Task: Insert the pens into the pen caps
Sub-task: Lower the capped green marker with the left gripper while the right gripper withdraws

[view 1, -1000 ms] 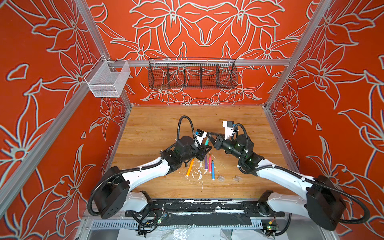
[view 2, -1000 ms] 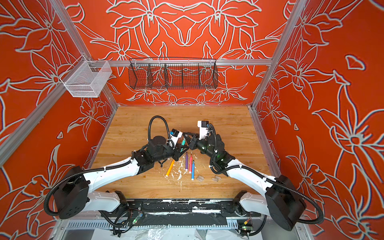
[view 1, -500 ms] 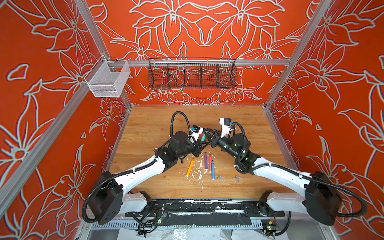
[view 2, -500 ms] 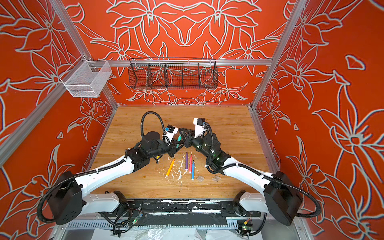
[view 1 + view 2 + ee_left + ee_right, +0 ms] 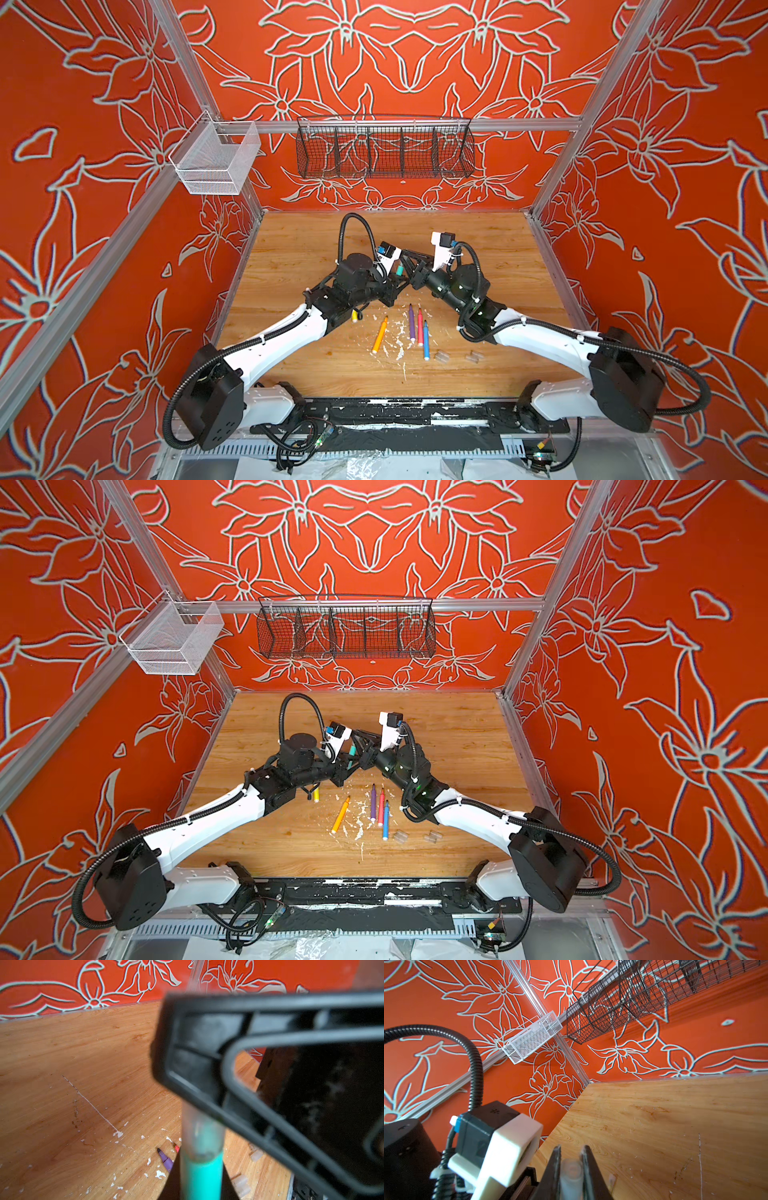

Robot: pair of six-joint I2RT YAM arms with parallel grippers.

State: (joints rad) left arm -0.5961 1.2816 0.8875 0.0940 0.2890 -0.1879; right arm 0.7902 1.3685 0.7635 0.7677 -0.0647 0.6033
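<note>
Top views both have the left arm (image 5: 282, 336) and right arm (image 5: 540, 336) hiked a bit further toward the upper frame than a second ago, so the yellow pen (image 5: 354, 316) peeks out now. Mid-frame, the left gripper (image 5: 397, 283) is clamped on the green pen (image 5: 200, 1174); the right gripper (image 5: 571, 1152) pinches a clear cap (image 5: 572, 1169), pen tip already sitting inside it.

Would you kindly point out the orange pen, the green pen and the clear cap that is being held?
orange pen (image 5: 380, 335): in a top view, middle of its barrel.
green pen (image 5: 201, 1178): left wrist view, its barrel just below the cap.
clear cap (image 5: 571, 1174): right wrist view, its rounded end.
</note>
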